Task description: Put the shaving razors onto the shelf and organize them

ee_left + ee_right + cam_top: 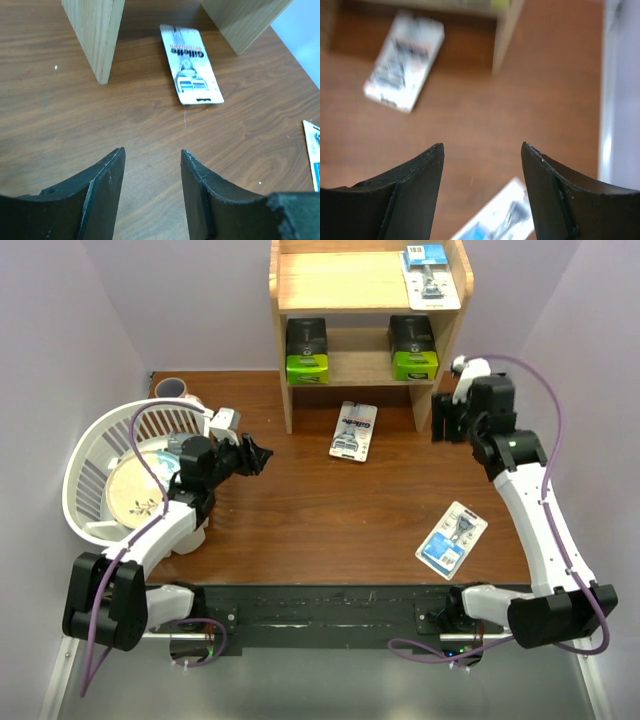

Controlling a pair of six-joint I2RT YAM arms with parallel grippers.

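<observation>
Two cards not shelved yet. Left fingers (100, 195) spread, empty, aimed at near card (353, 430), flat on table (330, 510) just before shelf (330, 280), apart from them. Best to pinch its near edge and lift level. Right fingers (415, 190) spread, empty beside shelf; second card (452, 537) lies back toward their arm's base.

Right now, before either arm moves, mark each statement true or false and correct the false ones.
1. Two black boxes stand on the lower tier of the shelf. True.
2. All three blister cards are on the shelf. False: one blister card lies on the top tier; two others lie on the table.
3. The left jaws grip a card. False: they stand open, holding nothing.
4. The right jaws stand open. True.
</observation>
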